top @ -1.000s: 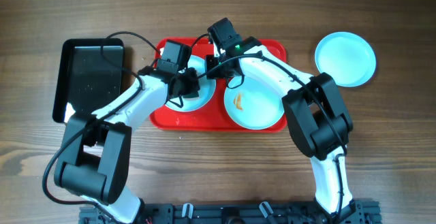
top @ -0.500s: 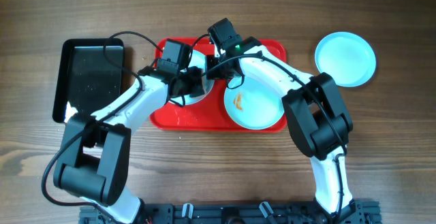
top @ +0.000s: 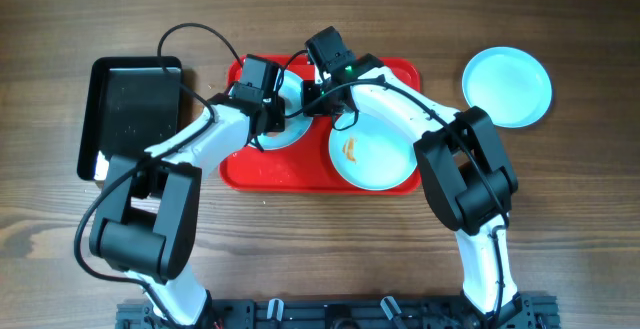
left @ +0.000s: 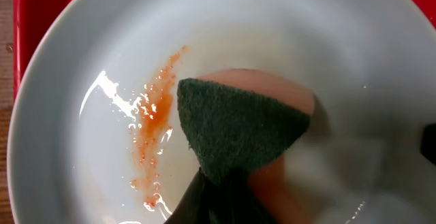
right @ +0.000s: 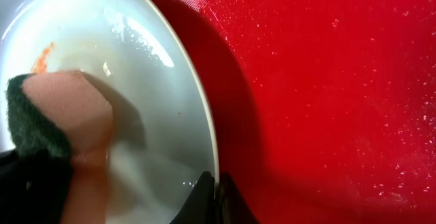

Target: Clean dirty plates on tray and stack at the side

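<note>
While the left gripper (left: 212, 202) is pressing a clamped green-and-pink sponge (left: 238, 125) into the smeared round white plate (left: 75, 101) ahead, the right gripper (right: 216, 195) is pinching its rim over a red plastic tray (right: 327, 81).

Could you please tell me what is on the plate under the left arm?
A sponge, green face toward the camera, pinched by the left end effector, beside a wet orange smear. The plate surface beneath the sponge is hidden.

The red tray (top: 300, 174) holds two orange-smeared plates (top: 375, 154) side by side; a clean third plate (top: 506, 86) lies apart.
</note>
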Robot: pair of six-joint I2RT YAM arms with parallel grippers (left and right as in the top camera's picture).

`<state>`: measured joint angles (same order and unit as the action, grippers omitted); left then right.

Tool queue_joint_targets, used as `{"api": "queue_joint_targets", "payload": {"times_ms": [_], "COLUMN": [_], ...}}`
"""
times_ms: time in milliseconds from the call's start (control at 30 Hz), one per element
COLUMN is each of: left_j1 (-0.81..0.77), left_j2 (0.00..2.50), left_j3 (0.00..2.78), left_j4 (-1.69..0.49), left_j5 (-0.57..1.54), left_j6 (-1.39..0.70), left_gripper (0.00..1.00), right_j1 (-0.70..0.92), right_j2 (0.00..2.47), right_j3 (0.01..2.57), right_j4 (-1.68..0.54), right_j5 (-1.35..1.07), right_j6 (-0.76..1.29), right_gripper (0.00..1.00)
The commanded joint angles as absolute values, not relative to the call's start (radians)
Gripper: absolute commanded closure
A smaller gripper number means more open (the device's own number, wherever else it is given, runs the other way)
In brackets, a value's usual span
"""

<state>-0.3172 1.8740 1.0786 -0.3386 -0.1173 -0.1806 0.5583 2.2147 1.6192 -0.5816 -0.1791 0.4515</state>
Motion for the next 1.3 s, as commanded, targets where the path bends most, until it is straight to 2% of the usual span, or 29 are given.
{"api": "queue_joint_targets", "payload": {"times_ms": [0,167,300,400,533,733,933,1033,1167,1267], "left_j1": [-0.234,-0.159,-0.162,-0.180,-0.222,-0.248,-0.250,-0.236,-0.180,-0.145], "left_j2": [1.957,1.920,1.829,1.736,1.671,1.774,1.934,1.944,1.944,1.944], "left_j3": [1.059,1.062,1.082,1.083,1.083,1.083,1.083,1.083,1.083,1.083], "left_j4": [-0.352,-0.355,-0.363,-0.370,-0.310,-0.269,-0.135,-0.165,-0.284,-0.339], "left_j5": [-0.298,-0.335,-0.313,-0.121,0.169,0.163,0.182,0.091,-0.147,-0.177], "left_j6": [-0.112,-0.112,-0.120,-0.120,-0.253,-0.301,-0.379,-0.378,-0.374,-0.375], "left_gripper": [0.96,0.96,0.96,0.96,0.96,0.96,0.96,0.96,0.96,0.96], "right_j1": [0.560,0.560,0.560,0.560,0.560,0.560,0.560,0.560,0.560,0.560], "right_j2": [2.237,2.237,2.237,2.237,2.237,2.237,2.237,2.237,2.237,2.237], "right_j3": [1.608,1.608,1.608,1.608,1.608,1.608,1.608,1.608,1.608,1.608], "right_j4": [-0.588,-0.588,-0.588,-0.588,-0.588,-0.588,-0.588,-0.588,-0.588,-0.589], "right_j5": [-0.173,-0.173,-0.173,-0.173,-0.173,-0.173,-0.173,-0.174,-0.174,-0.173], "right_j6": [0.452,0.451,0.451,0.451,0.451,0.451,0.451,0.448,0.448,0.448], "right_gripper": [0.96,0.96,0.96,0.96,0.95,0.96,0.96,0.96,0.96,0.96]}}
